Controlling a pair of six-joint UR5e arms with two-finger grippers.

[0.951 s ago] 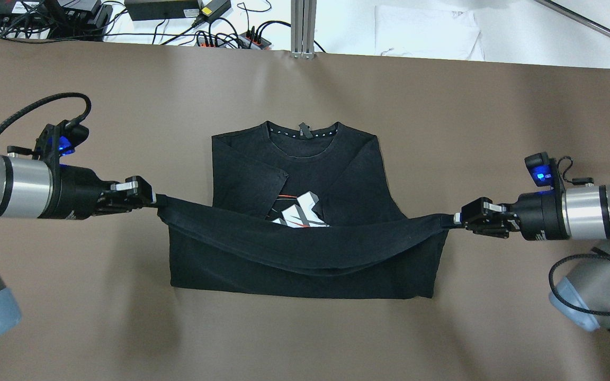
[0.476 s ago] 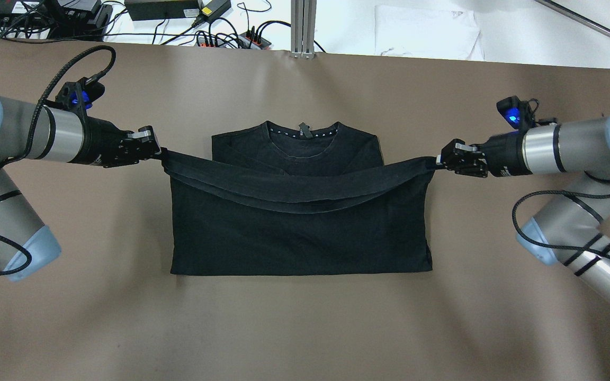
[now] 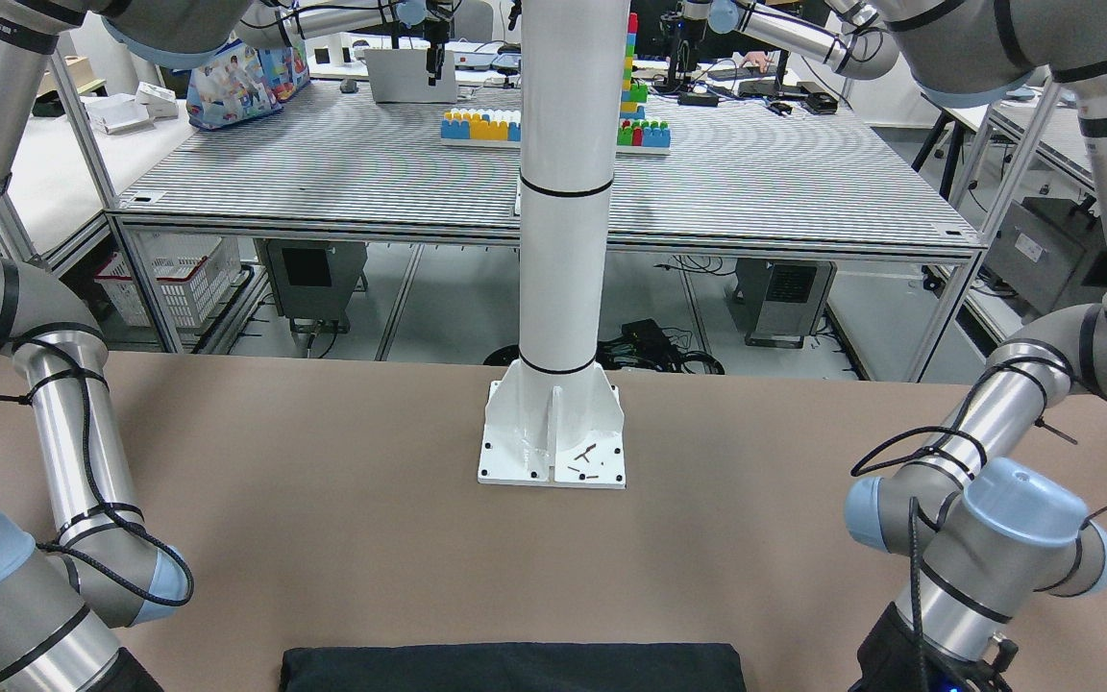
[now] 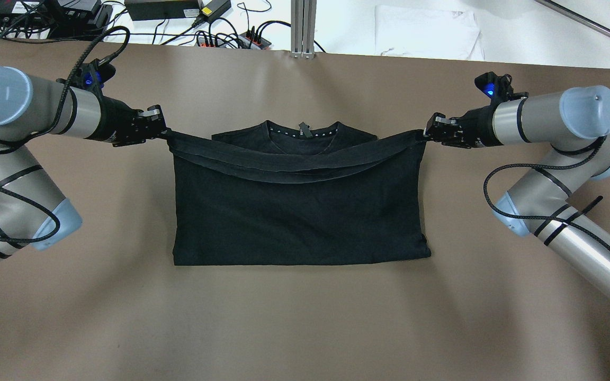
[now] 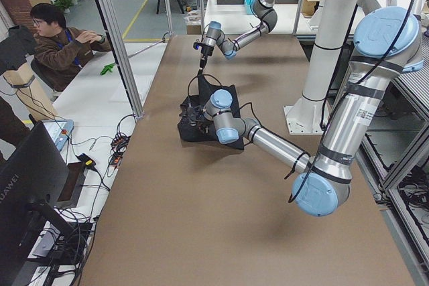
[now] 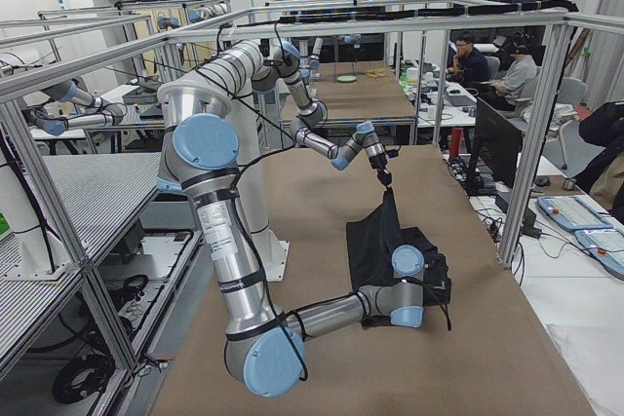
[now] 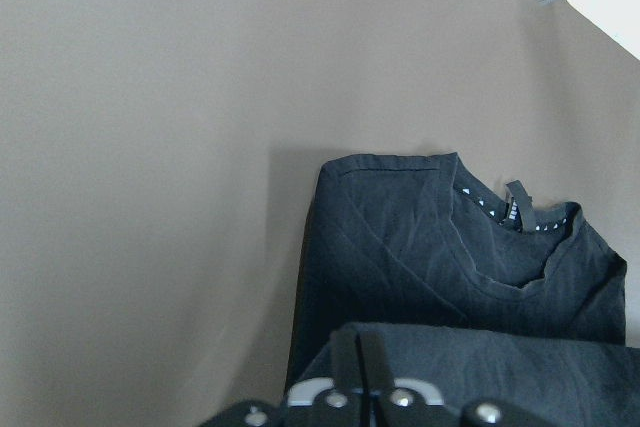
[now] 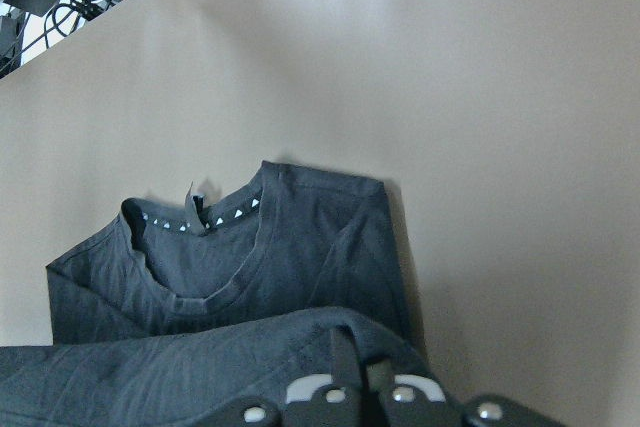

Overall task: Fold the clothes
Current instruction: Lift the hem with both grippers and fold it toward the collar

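Even overhead light (soft shadows), sharp.

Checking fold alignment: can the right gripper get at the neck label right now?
Probably not freely: the right gripper is shut on the black shirt's lifted corner. The neck label itself lies uncovered, just beyond the raised edge.

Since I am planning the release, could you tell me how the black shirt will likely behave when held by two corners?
Probably floppy: the shirt sags in a curve between the left gripper and the right gripper. Likely light, since two small corner pinches carry the lifted edge. It should drape onto the table when released, not spring back.
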